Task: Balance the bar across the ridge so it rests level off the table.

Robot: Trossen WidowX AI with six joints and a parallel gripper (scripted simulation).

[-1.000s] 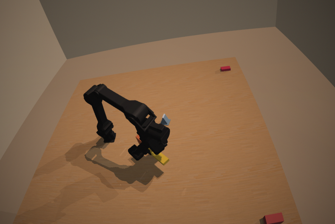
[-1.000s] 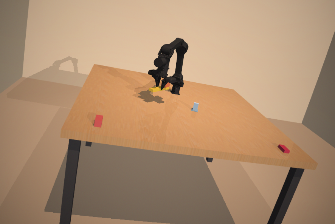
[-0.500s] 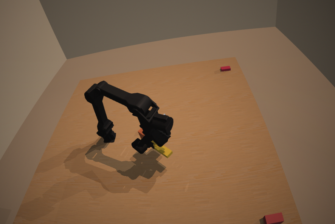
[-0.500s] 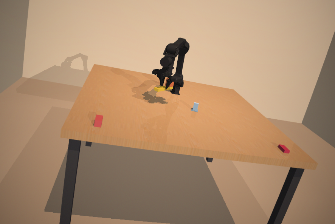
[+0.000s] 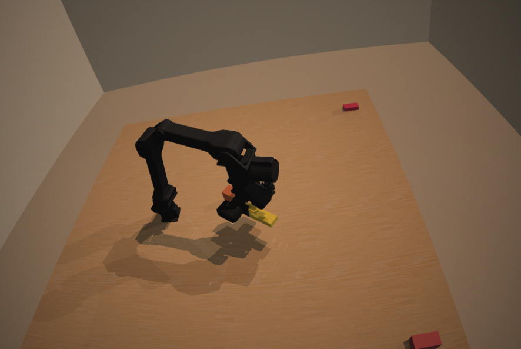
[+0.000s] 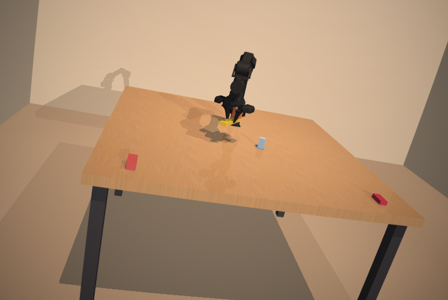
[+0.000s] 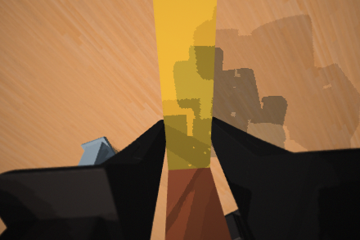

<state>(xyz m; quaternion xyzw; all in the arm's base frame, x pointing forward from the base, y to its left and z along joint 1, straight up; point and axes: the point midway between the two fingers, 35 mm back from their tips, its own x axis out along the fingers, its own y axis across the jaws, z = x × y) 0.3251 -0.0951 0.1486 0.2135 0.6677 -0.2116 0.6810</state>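
The yellow bar [image 5: 266, 218] [image 6: 225, 123] [image 7: 176, 32] has an orange block [image 5: 227, 193] [image 7: 192, 200] at one end. My gripper [image 5: 247, 209] [image 6: 231, 120] [image 7: 186, 124] is shut on the yellow part, close to the orange block, with one finger on each long side. The bar is held above the table, and its long yellow end sticks out past the fingers. The ridge is a small light blue wedge [image 6: 261, 143] [image 7: 94, 151] standing on the table, off to the left of the bar in the wrist view. The arm hides it in the top view.
A red block [image 5: 426, 340] [image 6: 131, 162] lies near one corner of the wooden table [image 5: 347, 235] [image 6: 317, 180]. A darker red block [image 5: 350, 106] [image 6: 379, 199] lies near another corner. Both are far from the gripper. The arm's shadows fall on the table beside the bar.
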